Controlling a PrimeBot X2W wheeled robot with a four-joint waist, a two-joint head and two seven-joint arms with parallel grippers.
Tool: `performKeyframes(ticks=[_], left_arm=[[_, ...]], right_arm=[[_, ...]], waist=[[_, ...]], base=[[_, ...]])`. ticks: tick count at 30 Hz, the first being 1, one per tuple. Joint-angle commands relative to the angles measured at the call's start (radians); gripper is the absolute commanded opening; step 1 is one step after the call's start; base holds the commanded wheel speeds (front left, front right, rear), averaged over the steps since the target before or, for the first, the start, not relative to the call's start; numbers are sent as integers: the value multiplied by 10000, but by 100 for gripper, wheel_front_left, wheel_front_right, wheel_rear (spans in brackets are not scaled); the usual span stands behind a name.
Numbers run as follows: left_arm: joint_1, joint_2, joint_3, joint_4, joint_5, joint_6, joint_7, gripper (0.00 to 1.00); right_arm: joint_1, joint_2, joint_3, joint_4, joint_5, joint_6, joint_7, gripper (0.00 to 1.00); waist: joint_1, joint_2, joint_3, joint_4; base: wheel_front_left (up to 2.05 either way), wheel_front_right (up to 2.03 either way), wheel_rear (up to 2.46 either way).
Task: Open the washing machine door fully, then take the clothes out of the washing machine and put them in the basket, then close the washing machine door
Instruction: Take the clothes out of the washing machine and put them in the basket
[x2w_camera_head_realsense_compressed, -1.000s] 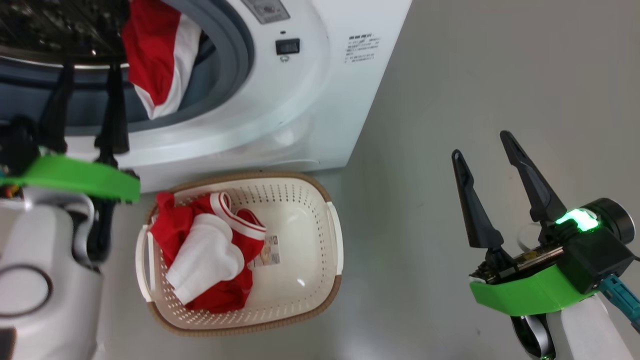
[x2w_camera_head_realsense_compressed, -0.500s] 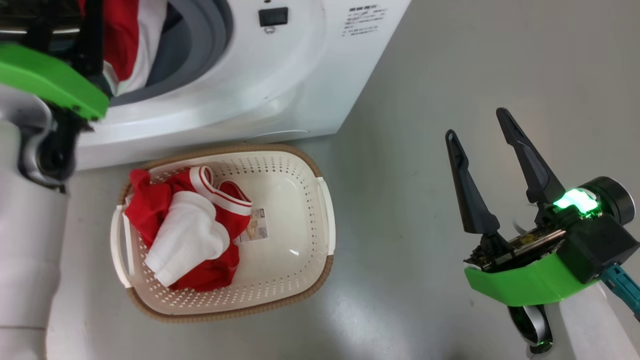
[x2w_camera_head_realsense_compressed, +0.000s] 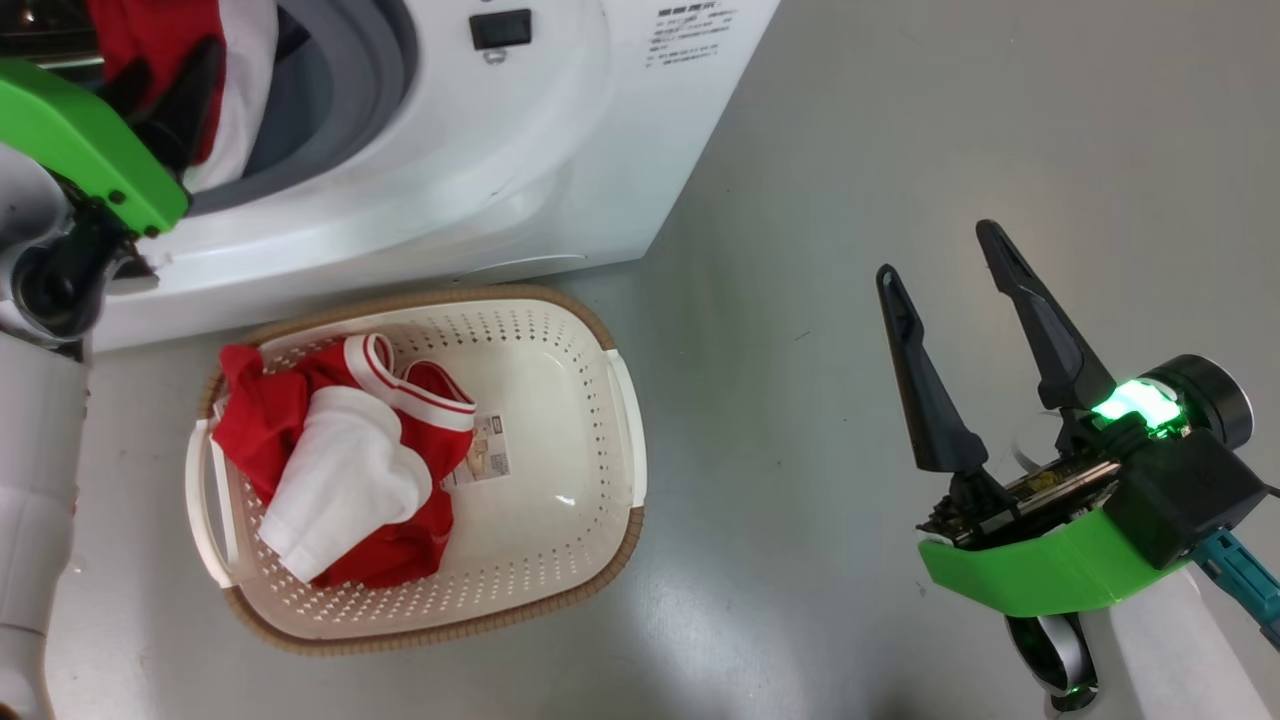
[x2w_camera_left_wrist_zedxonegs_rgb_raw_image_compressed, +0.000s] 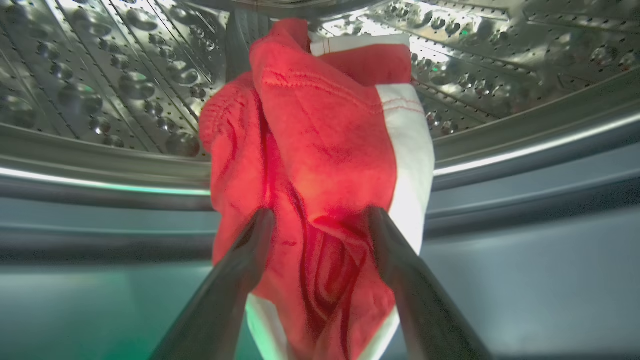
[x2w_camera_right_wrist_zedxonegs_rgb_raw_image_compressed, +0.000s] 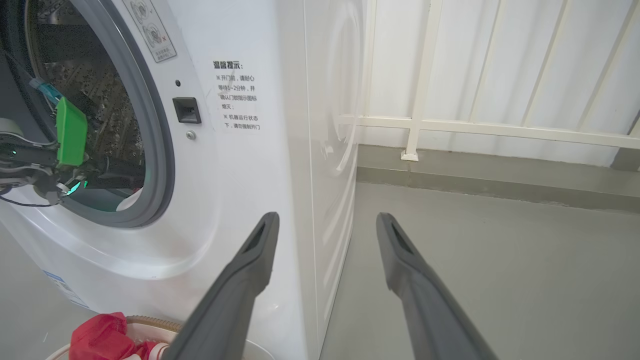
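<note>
Soft, creased red clothes (x2w_camera_left_wrist_zedxonegs_rgb_raw_image_compressed: 325, 125) with a white panel, draped over the lip of the dimpled, perforated steel drum (x2w_camera_left_wrist_zedxonegs_rgb_raw_image_compressed: 100, 75) in the glossy white washing machine (x2w_camera_head_realsense_compressed: 480, 150). Left gripper (x2w_camera_left_wrist_zedxonegs_rgb_raw_image_compressed: 320, 220) spread wide, dark tapered fingers either side of a red fold, not pinching. More red-and-white fabric bunched in the cream perforated basket (x2w_camera_head_realsense_compressed: 560, 450), woven-look rim, just before the machine. Right gripper (x2w_camera_head_realsense_compressed: 937, 252) gaping, empty, above smooth grey floor (x2w_camera_head_realsense_compressed: 800, 200). Since a second ago: head camera shifted; left fingers gone from beside the fabric to astride a fold. In the right wrist view: printed label (x2w_camera_right_wrist_zedxonegs_rgb_raw_image_compressed: 237, 95), white railing (x2w_camera_right_wrist_zedxonegs_rgb_raw_image_compressed: 425, 120).
</note>
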Motion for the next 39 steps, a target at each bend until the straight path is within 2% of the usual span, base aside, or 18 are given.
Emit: performKeyframes(ticks=[1, 2, 3, 4, 5, 6, 14, 24, 32, 39], left_arm=[[-197, 492, 93, -162, -134, -57, 101, 100], [-186, 468, 53, -170, -215, -57, 144, 100], [-173, 468, 4, -187, -268, -57, 154, 90], [-173, 468, 4, -187, -268, -57, 154, 90], [-165, 481, -39, -209, -305, -57, 125, 43], [-161, 512, -70, -254, -312, -57, -11, 0], [-112, 714, -486, -431, -317, -57, -632, 0], [386, 1100, -1046, -604, 121, -57, -2548, 0], [1255, 1218, -1340, -484, 613, -57, -4742, 0], [2277, 1293, -971, -1329, 925, -51, -5348, 0]], right_arm=[[-75, -3, 237, -210, 101, 63, -65, 100], [-80, -3, 240, -209, 110, 63, -65, 100], [-86, -3, 241, -204, 118, 63, -65, 100], [-86, -3, 241, -204, 118, 63, -65, 100], [-92, -3, 245, -197, 125, 63, -65, 100], [-99, -3, 252, -186, 131, 63, -65, 100], [-101, -3, 252, -91, 173, 63, -65, 100], [-75, -3, 111, -28, 202, 63, -65, 100], [66, -3, 23, 119, 180, 63, -65, 100], [265, -3, -56, 211, 157, 63, -65, 100]], waist=[[0, 0, -1, -27], [0, 0, -1, -34], [0, 0, -4, -38], [0, 0, -4, -38], [0, 0, -10, -44], [0, 0, -12, -50], [0, 0, -114, -37], [0, 0, -485, 135], [0, 0, -1110, 331], [0, 0, -1665, 489]], base=[[0, 0, 0], [0, 0, 0], [0, 0, 0], [0, 0, 0], [0, 0, 0], [0, 0, 0], [0, 0, 0], [0, 0, 0], [0, 0, 0], [0, 0, 0]])
